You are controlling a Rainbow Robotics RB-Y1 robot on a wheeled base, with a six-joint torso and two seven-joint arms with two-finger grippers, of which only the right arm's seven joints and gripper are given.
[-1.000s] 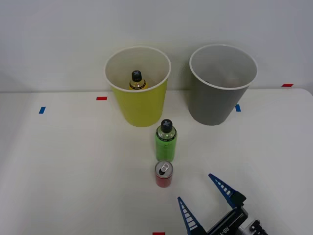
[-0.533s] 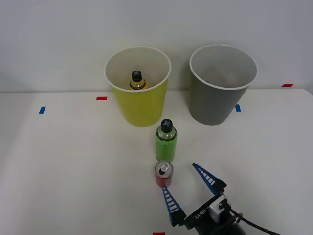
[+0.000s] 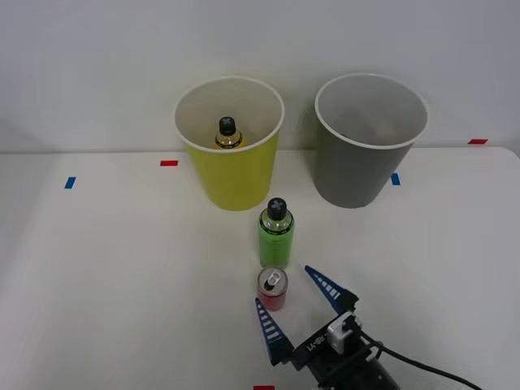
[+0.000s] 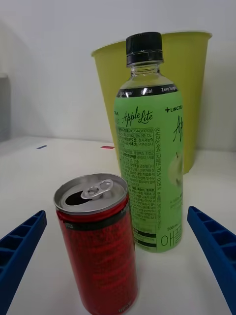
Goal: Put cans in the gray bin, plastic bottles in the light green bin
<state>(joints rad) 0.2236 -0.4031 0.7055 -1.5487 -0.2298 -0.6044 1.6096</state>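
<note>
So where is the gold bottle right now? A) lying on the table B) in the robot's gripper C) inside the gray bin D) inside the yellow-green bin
D: the front view shows the amber-gold bottle standing inside the light green bin, with its black cap below the rim.

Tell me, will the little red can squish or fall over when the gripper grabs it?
The red can looks like thin metal and its tab is already open, so it might dent if squeezed hard. It stands upright on a narrow base, so a sideways bump could tip it. The green bottle just behind might get nudged too.
</note>
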